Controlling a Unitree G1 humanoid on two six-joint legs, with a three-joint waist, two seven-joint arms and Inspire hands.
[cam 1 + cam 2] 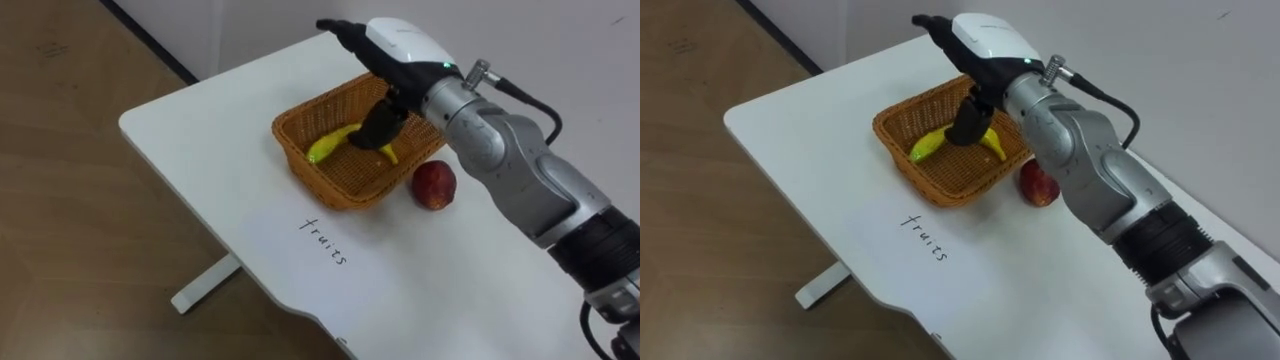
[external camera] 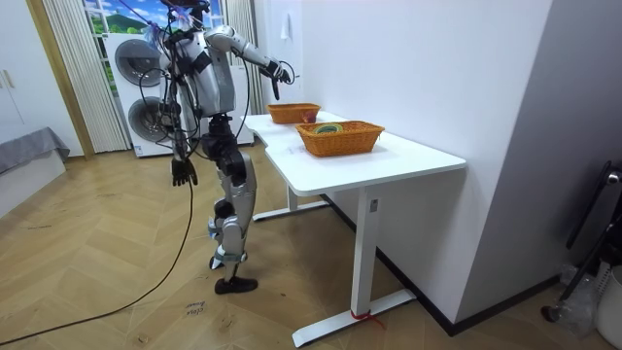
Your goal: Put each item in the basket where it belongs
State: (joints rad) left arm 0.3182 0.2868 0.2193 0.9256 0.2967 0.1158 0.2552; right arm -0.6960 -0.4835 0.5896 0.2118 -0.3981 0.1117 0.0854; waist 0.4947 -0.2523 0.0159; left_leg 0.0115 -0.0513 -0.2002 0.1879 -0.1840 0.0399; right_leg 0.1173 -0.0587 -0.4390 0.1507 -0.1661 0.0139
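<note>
Stands at the far end of the counter point(image 1: 200, 130), close by a washer point(image 2: 146, 68), right arm stretched out over the top. Two wicker baskets up there: a second basket point(image 2: 340, 141) nearer the room camera, something colourful inside, too small to name; and the fruit basket point(image 1: 335, 185) under the arm, just behind a handwritten label point(image 1: 325, 240). Left hand point(image 2: 181, 173) down at the side, well clear of the counter, out of the play. Right hand point(image 1: 400, 42) square over the fruit basket, palm down.

And there, the banana point(image 1: 330, 145): already inside the fruit basket, down on the weave by the look of it, long axis running left to right across the basket, a yellow end poking out on either side of the hand. Directly beneath the fingers point(image 1: 378, 128), then, with a gap between.

Apple point(image 1: 434, 185) not yet in: on the counter just beside the basket's right wall, off to the right of the fingers and a little nearer the robot. Right hand far the closer of the two, so probably a short hop back over the rim for that one, with care not to shove the basket or set the apple rolling.

Now the fingers: dark, spread open, pointing down onto the banana's middle. Touching it, no. Clamped round it or merely resting on top? Neither.
</note>
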